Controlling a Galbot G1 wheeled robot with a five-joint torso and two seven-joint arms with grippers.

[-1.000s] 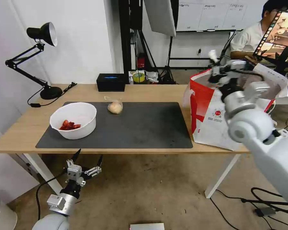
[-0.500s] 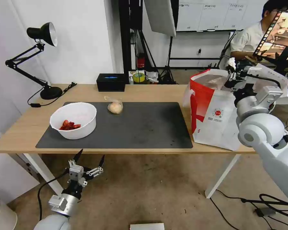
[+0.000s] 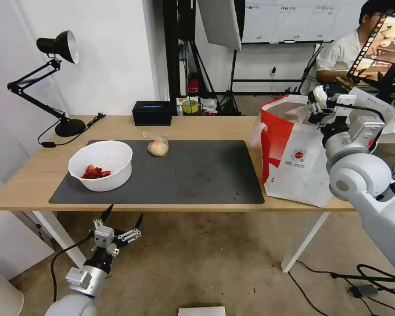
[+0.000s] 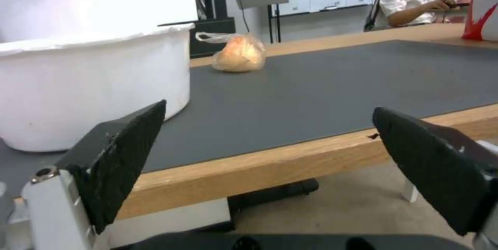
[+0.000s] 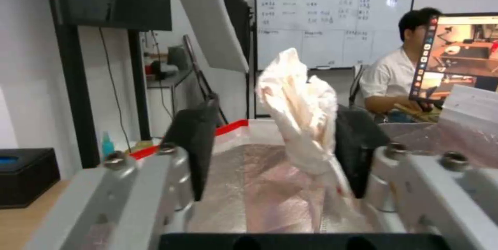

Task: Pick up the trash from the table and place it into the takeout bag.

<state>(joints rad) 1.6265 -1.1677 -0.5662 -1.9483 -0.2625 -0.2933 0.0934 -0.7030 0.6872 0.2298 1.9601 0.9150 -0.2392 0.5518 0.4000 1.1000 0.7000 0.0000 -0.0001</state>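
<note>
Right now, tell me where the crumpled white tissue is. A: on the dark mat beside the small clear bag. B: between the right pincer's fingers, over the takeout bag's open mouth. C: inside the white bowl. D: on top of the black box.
B: the crumpled white tissue sits in the right pincer, above the takeout bag and its silvery lining.

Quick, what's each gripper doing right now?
Left gripper: open, empty, below the table's front edge.
Right gripper: jaws apart over the white and red takeout bag, crumpled white tissue against one finger.
</note>
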